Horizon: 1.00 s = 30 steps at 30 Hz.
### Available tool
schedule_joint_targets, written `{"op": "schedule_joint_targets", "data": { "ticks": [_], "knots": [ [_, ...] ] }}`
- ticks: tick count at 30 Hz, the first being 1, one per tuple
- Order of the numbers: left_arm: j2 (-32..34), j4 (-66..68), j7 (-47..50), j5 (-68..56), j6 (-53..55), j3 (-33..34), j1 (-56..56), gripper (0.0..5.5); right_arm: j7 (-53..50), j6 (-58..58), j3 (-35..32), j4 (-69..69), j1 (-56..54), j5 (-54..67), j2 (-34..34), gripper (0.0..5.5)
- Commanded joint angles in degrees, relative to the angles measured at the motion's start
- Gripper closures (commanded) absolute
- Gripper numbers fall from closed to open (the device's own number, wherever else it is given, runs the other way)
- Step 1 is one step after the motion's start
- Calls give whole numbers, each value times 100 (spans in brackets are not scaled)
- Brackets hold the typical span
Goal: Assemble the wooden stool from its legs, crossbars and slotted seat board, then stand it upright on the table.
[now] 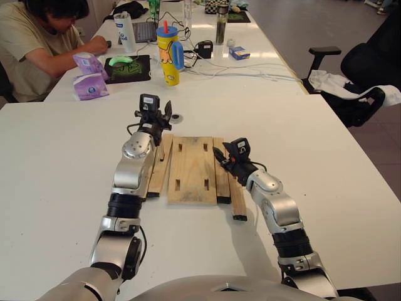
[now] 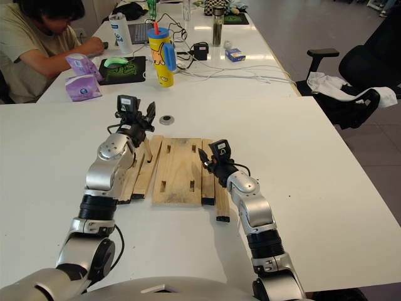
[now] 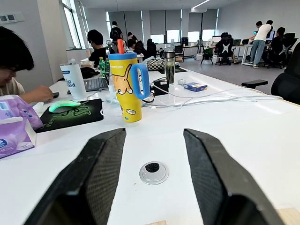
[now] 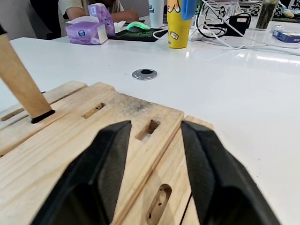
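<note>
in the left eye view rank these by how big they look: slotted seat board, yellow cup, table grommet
1. slotted seat board
2. yellow cup, farther from the camera, so distance shrinks it
3. table grommet

The left arm [image 1: 134,164] hides part of the left-hand slats [image 1: 161,173].

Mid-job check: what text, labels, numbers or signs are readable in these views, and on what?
Nothing reads clearly.
seat board: no markings visible.
white cup: blue print, too blurred to read.
purple tissue packs: small logo, too small to read.
yellow tumbler: cartoon picture, no legible words.
blue box: print too small to read.
</note>
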Motion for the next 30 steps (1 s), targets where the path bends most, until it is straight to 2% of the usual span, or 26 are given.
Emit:
{"op": "schedule_joint_targets", "data": {
  "ticks": [1, 4, 13, 26, 30],
  "knots": [
    [-142, -573, 3, -151, -930, 244, 219, 321, -26, -39, -19, 16, 72, -21, 8, 353],
    [-16, -1184, 82, 45, -1004, 236, 377, 321, -1, -55, -49, 67, -16, -14, -8, 353],
    [-214, -2508, 11, 8, -34, -196, 1846, 321, 109, -15, -49, -11, 136, 24, -65, 353],
    [-268, -1464, 13, 262, 798, -466, 1959, 321, 179, 193, 14, -175, 114, 55, -24, 353],
    [-288, -1426, 102, 273, 727, -338, 2005, 369, 164, 181, 2, -124, 77, -1, -53, 353]
  ]
}}
